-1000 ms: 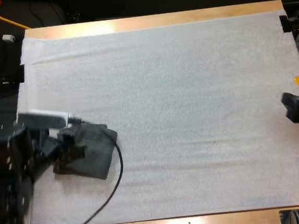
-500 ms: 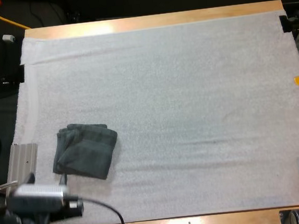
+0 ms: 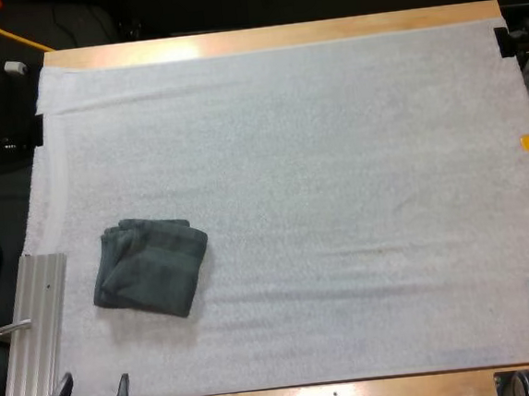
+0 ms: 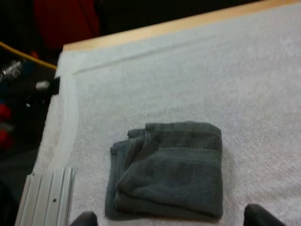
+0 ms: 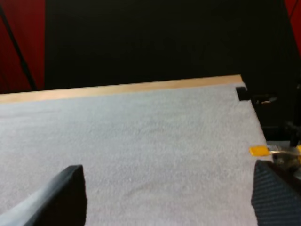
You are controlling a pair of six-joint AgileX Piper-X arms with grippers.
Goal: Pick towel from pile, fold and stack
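A white mat [image 3: 339,201] covers the wooden table [image 3: 278,36]. At its near left corner the left gripper [image 3: 94,391] hangs with fingers apart, holding nothing, beside a ribbed metal rail [image 3: 36,320]. The right gripper [image 5: 169,193] has its fingers wide apart too, over bare mat toward the right side. Farther in, on the mat's left part, a grey-green towel [image 3: 152,268] lies folded, apart from both grippers.

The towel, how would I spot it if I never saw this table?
Look at the big white mat covering the wooden table. Near its left side, beside a ribbed metal strip, lies the towel. It is the only dark grey-green, folded thing there.
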